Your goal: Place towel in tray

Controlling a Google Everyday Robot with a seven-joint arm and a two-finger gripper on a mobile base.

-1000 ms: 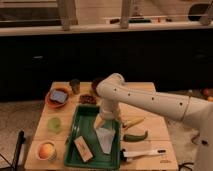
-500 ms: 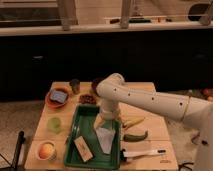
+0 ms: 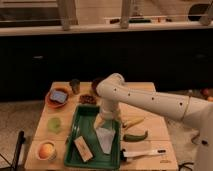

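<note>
Single camera: raised, mid-distance, angled down and forward over the wooden surface [image 3: 155, 131] toward a dark counter [image 3: 60, 55]; pincer [image 3: 106, 121] above green tray [image 3: 74, 146], mid-frame.

orange bowl [image 3: 58, 96], dark cup [image 3: 75, 85], green cup [image 3: 54, 124], green pepper [image 3: 135, 136], white-handled tool [image 3: 142, 153], wooden table [image 3: 160, 131]

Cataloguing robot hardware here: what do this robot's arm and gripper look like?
The arm is off-white, built of thick rounded tubular segments with a bulbous joint and small dark dots on its shell. No loose cables show. The gripper, above the green tray, is the same pale colour and tapers downward.
</note>
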